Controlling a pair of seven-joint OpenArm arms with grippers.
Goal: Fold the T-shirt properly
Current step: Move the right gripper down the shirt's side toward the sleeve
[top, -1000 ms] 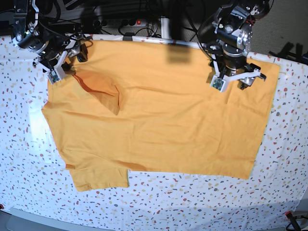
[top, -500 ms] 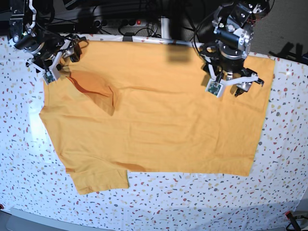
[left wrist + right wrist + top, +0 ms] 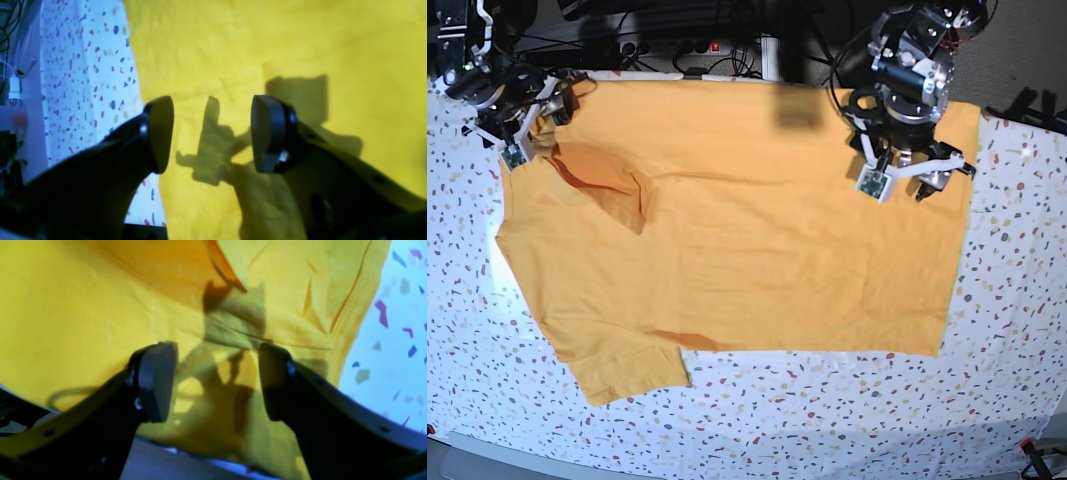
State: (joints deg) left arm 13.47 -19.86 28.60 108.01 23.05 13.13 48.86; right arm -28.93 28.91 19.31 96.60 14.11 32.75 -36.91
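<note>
**Mustard cotton spread flat, no fold made yet**

Mustard cotton fills most of the table, and that tells you where you stand: the shirt (image 3: 747,240) lies opened out in a single layer, so by my reading every real fold is yet to come.

Start at the near edge. One short sleeve (image 3: 627,372) sticks out toward you over the speckled tablecloth (image 3: 847,420), its hem stitched and slightly curled. Beyond it the body runs smooth and matte, with only soft creases. No script shows, so it is either face down or hidden.

Further back, on the base view's left, a darker pocket (image 3: 607,180) of cloth is turned over near the collar end; that will want flattening. The right wrist view shows ribbed stitching and puckered seams there, thicker than the plain weave.

At the far edge both arms hang over the cloth. Your right gripper (image 3: 217,383) has its jaws apart above that seamed corner, holding nothing. Your left gripper (image 3: 211,133) is likewise spread wide, just inside the shirt's side edge, with bare fabric and its own shadow between the pads (image 3: 161,133).
</note>
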